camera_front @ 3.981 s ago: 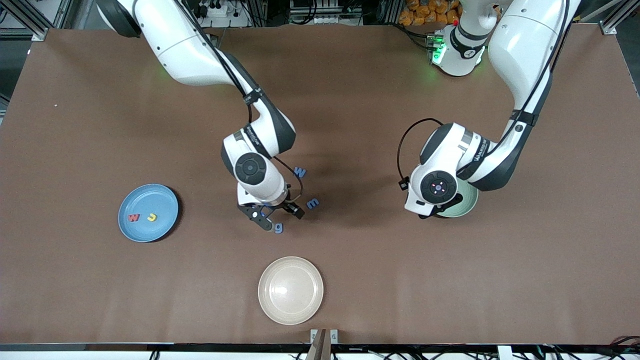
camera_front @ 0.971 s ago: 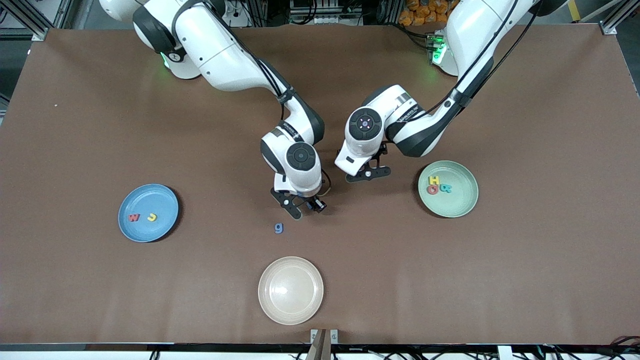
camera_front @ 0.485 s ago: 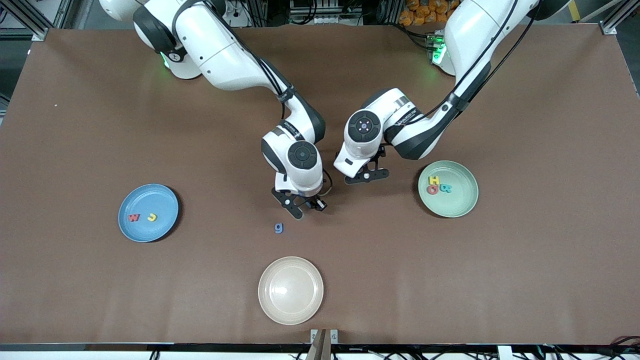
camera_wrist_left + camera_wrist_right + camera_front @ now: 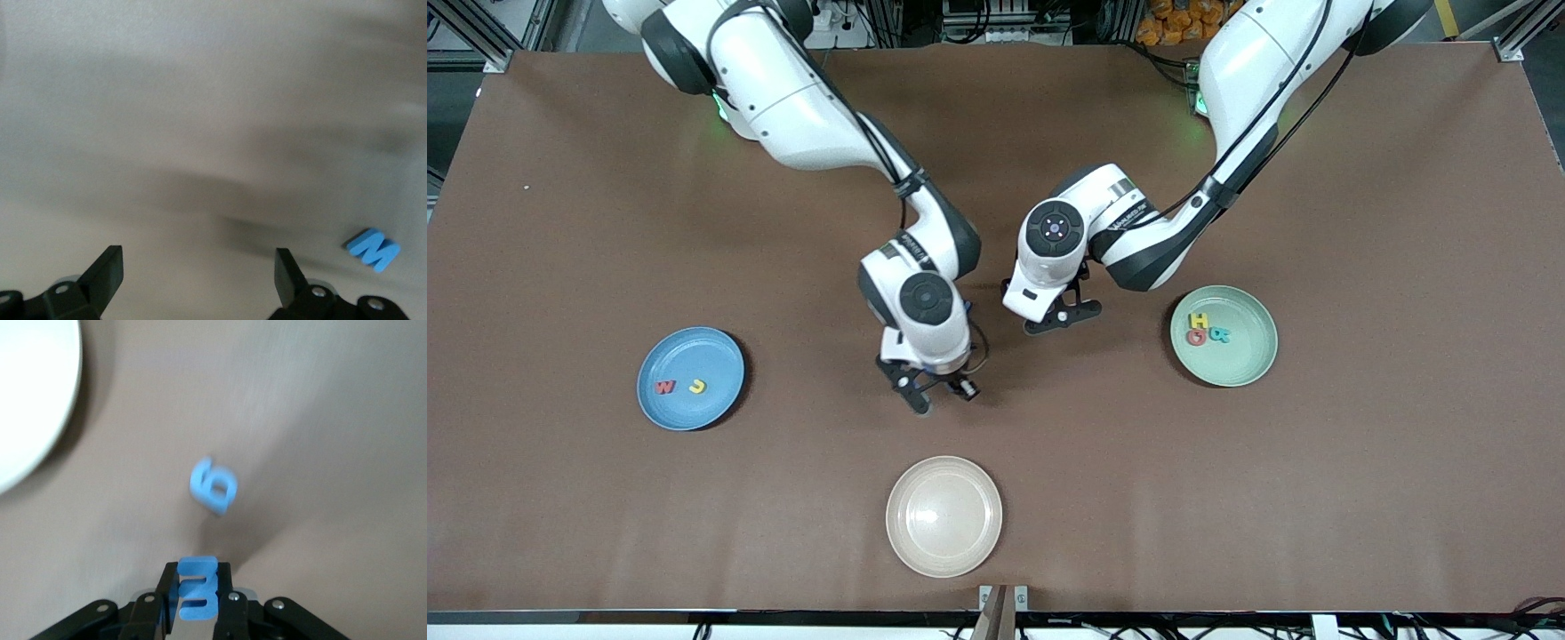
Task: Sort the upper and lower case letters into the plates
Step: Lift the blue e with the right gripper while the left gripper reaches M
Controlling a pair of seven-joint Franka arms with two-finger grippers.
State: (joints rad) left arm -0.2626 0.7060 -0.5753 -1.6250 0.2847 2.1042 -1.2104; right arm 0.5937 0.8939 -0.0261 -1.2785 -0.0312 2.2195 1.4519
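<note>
Right gripper (image 4: 197,600) clamped on a small chunky blue "E" letter (image 4: 197,595); left gripper (image 4: 199,277) hung wide open and empty.

Landmark: the cream-beige round plate (image 4: 943,516) near the front edge of the brown counter (image 4: 1360,462). Farther from the camera than that plate, the right gripper (image 4: 935,397) hung low over the counter, its fingers shut on the E's sides, the letter's long axis running along the fingers. Under it on the counter lay a blue lowercase "g" letter (image 4: 213,485), tilted, close to the cream plate's rim (image 4: 40,420). The left gripper (image 4: 1060,316) was over bare counter farther still, with a blue "W" letter (image 4: 373,249) lying flat and askew beside one fingertip. The blue round plate (image 4: 691,379) toward the right arm's end held a red and a yellow letter; the mint green round plate (image 4: 1224,336) toward the left arm's end held three. Wide bare counter lay between all three plates.
</note>
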